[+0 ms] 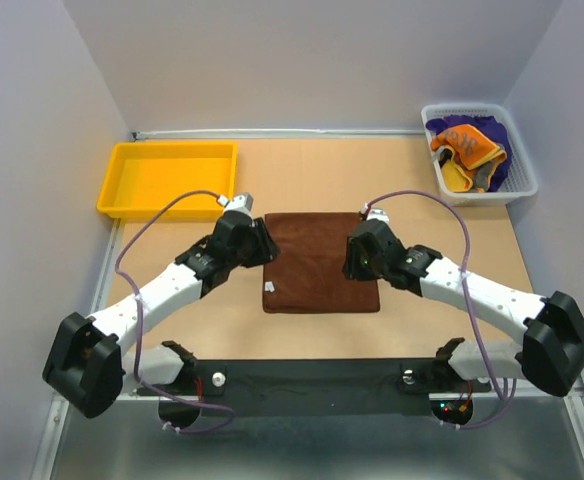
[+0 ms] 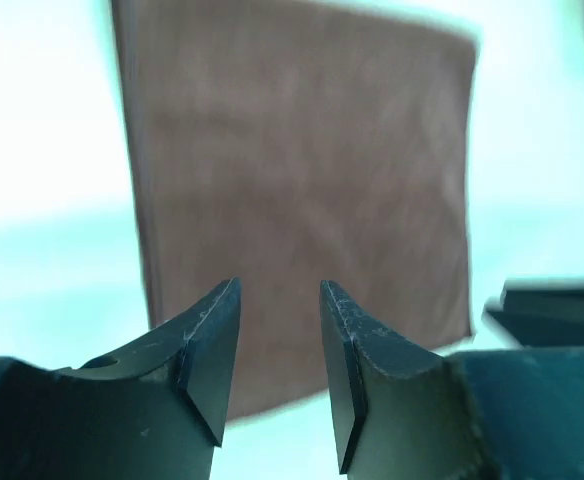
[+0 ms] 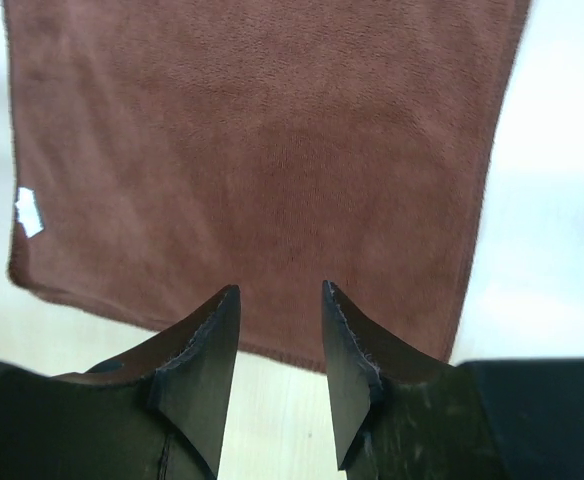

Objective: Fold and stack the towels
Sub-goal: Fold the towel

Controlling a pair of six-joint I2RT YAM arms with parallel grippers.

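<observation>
Left gripper [image 2: 280,290] and right gripper [image 3: 280,290] stood part-open and empty at the brown towel [image 1: 317,270]; uneven grabs could skew the fold.

The left tool [image 2: 280,330] hangs with its fingers apart over the left edge of a blurred brown towel [image 2: 302,170], which lies flat on the pale desk [image 2: 42,200].

You are looking at a dark brown terry towel [image 1: 320,262], fuzzy and matt, on a smooth matt desk [image 1: 322,170]; the yellow tray [image 1: 167,180] is glossy plastic.
</observation>
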